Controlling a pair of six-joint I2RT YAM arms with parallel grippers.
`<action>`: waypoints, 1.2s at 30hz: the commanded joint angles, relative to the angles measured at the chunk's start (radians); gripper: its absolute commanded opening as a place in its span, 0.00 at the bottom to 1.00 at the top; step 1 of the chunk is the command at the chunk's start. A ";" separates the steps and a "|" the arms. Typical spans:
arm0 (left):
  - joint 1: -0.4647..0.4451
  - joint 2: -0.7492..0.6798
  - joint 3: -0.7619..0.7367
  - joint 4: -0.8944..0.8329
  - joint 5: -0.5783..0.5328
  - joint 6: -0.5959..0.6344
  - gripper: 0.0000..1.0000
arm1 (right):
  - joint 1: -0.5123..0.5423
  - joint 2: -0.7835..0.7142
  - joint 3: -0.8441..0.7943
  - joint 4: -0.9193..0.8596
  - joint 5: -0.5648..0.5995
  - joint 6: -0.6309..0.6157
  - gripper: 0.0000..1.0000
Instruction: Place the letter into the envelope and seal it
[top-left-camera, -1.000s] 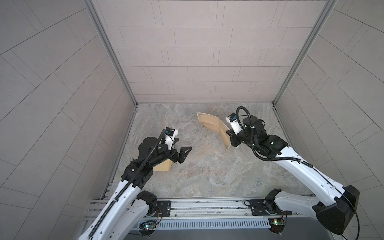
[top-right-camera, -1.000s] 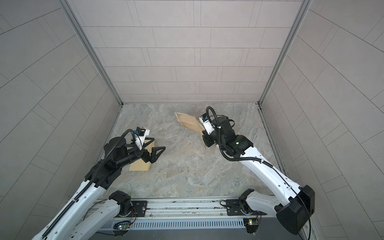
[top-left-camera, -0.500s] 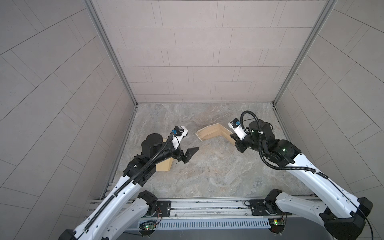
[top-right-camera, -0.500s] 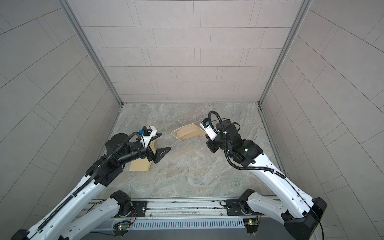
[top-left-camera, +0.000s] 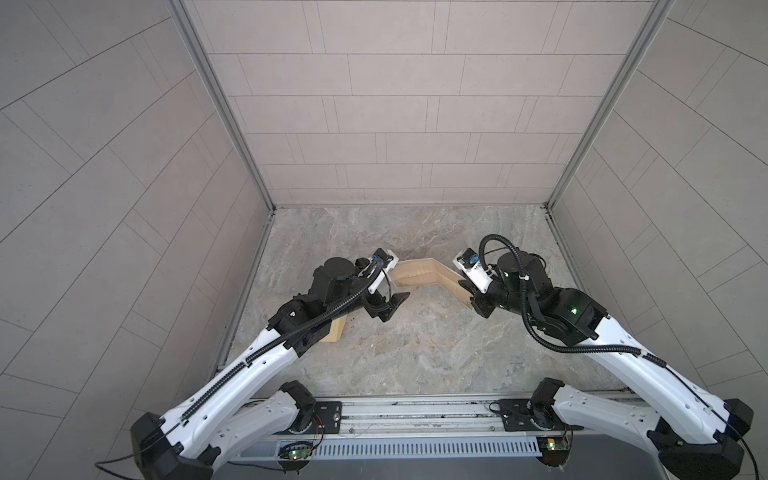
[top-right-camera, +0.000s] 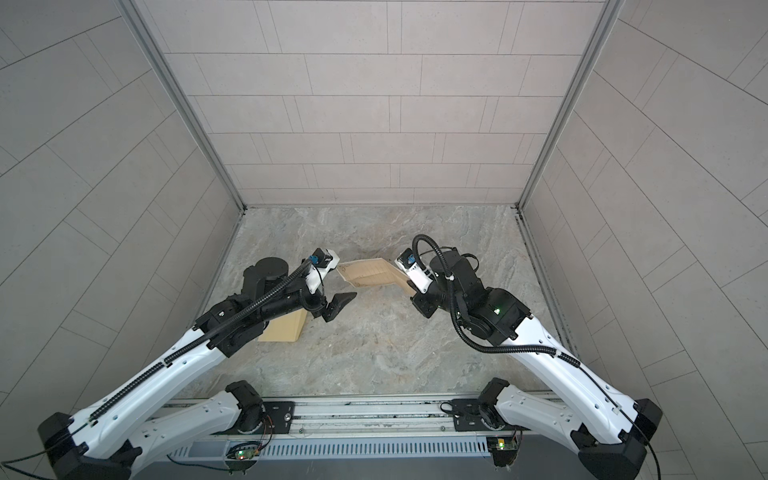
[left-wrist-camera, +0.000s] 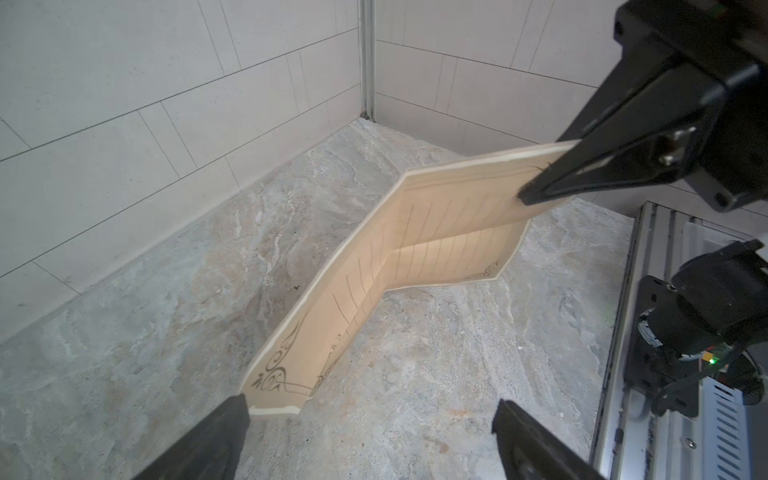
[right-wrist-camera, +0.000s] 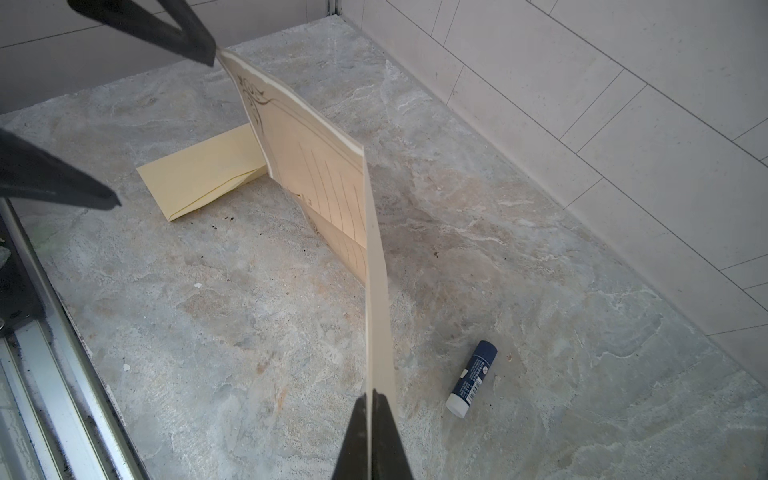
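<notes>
Letter (top-left-camera: 419, 274) aloft over the middle of the table (top-left-camera: 415, 353), standing on edge and creased partway along into a shallow V. Long axis left to right, from one arm toward the other.

Right end pinched in the right gripper (top-left-camera: 464, 286), jaws closed flat on the thin paper edge. Free left end, marked by a dark corner flourish, reaching across to the left gripper (top-left-camera: 395, 286), jaws spread wide and holding nothing.

In the left wrist view, corner of the letter (left-wrist-camera: 415, 249) just beside the tip of one of the fingers (left-wrist-camera: 208, 444), off to that side of the gap rather than centred in it. Touching or barely apart: not possible to tell. Other finger well clear of the paper.

Envelope (top-left-camera: 332, 332) flat on the table at near left, partly hidden under the left arm in both top views. Lower than the letter and well apart from it, long axis oblique.

Small blue-and-white stick (right-wrist-camera: 471, 380), probably glue, lying on the table untouched, shown only in the right wrist view.

Step in hand, by judgement: second grip on the letter, insertion not yet begun. Deciding relation: free end at the rim of the open left jaws, hence a slight sideways shift needed before closing. Left arm the nearer to both free end and envelope.
</notes>
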 joint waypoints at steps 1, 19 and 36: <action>-0.008 0.005 0.044 -0.033 -0.033 0.044 0.98 | 0.013 -0.015 -0.012 -0.016 -0.001 -0.029 0.00; -0.022 0.067 0.071 -0.066 0.059 0.138 0.96 | 0.059 0.013 -0.017 0.022 -0.021 -0.027 0.00; -0.022 0.132 0.061 -0.090 0.048 0.140 0.46 | 0.151 0.066 0.016 0.051 0.025 -0.011 0.00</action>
